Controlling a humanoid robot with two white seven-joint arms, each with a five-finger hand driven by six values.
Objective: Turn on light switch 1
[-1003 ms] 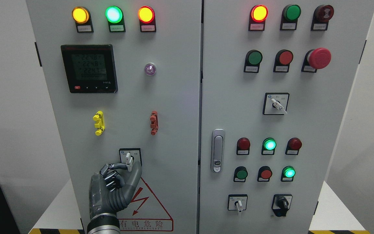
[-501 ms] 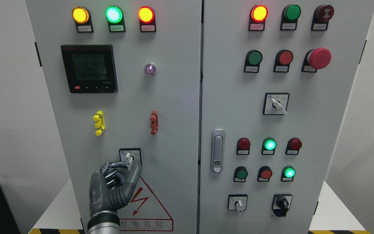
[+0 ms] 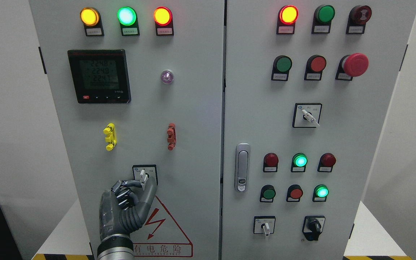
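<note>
Low on the cabinet's left door sits a rotary switch [image 3: 143,175] with a white lever in a black-framed plate. The lever points almost straight up, tipped slightly left. My left hand [image 3: 141,185] rises from the bottom edge just below it. Its index finger and thumb are pinched on the lever's lower end, and the other fingers are curled into the palm. My right arm is out of view.
A red warning triangle [image 3: 163,225] lies under the switch. Above it are yellow [image 3: 109,136] and red [image 3: 171,136] clips, a meter [image 3: 99,76] and three lit lamps. The right door holds a handle [image 3: 242,167], buttons, lamps and other rotary switches [image 3: 307,115].
My left hand has slid slightly left and up while staying at the lever. The lever's angle and the lamps look the same.
</note>
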